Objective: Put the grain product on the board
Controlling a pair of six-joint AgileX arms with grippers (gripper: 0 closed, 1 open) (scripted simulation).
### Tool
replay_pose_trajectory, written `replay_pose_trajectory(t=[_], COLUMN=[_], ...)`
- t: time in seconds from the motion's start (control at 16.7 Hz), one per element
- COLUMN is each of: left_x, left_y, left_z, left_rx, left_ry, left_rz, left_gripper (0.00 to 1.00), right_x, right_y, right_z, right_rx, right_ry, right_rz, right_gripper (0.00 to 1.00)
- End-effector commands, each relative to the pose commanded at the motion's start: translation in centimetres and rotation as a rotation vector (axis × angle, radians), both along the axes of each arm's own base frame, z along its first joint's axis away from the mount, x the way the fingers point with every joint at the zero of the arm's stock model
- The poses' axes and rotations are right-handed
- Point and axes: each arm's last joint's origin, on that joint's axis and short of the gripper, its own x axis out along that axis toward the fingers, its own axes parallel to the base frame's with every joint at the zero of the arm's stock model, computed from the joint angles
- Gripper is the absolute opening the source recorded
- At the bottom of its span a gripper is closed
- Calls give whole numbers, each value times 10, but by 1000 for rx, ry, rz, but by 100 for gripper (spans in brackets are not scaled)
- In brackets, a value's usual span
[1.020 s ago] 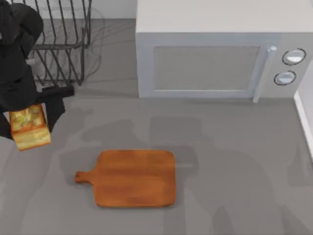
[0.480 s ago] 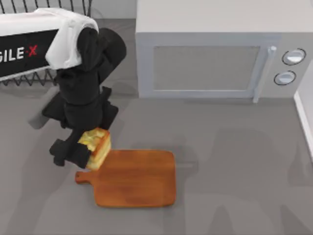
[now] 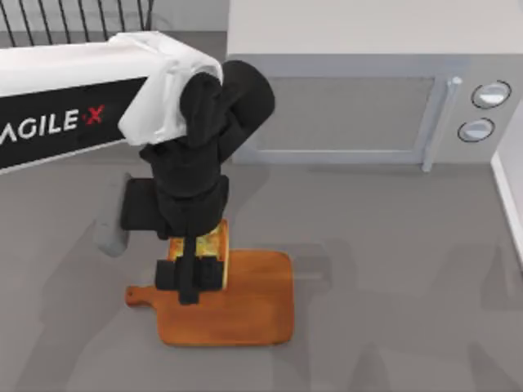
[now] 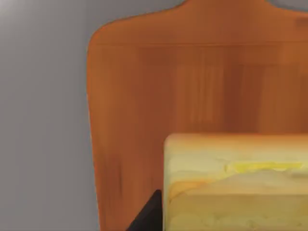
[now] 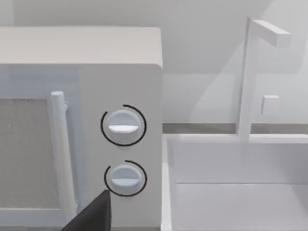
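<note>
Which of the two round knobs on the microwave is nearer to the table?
The lower knob, under the upper knob, beside the door handle.

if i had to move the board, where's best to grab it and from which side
By its stubby handle, coming from the table's left. The board lies flat, so its broad faces give jaws nothing to close on, while the narrow handle sticks out clear of the bread held by the left gripper.

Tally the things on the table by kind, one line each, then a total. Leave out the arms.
Bread piece, held in the left end effector over the board: 1
Wooden cutting board: 1
Microwave: 1
Wire rack: 1
Total: 4
</note>
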Motion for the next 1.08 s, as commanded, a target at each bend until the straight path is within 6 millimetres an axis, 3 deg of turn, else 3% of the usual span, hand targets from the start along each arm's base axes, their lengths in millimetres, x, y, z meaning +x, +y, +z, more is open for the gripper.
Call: replay_pose_trajectory(t=[0.48,1.08], left_x=[0,0], left_y=[-1,-3], left_z=[-1,-29], left_rx=[-2,-16], left_ry=[-4,-25], left_rz=[22,19], left_gripper=[0,0], right_x=[0,0], right_y=[0,0], right_z=[0,0], right_rx=[0,0], right_ry=[0,0], right_rz=[0,0], right_gripper=[100,100])
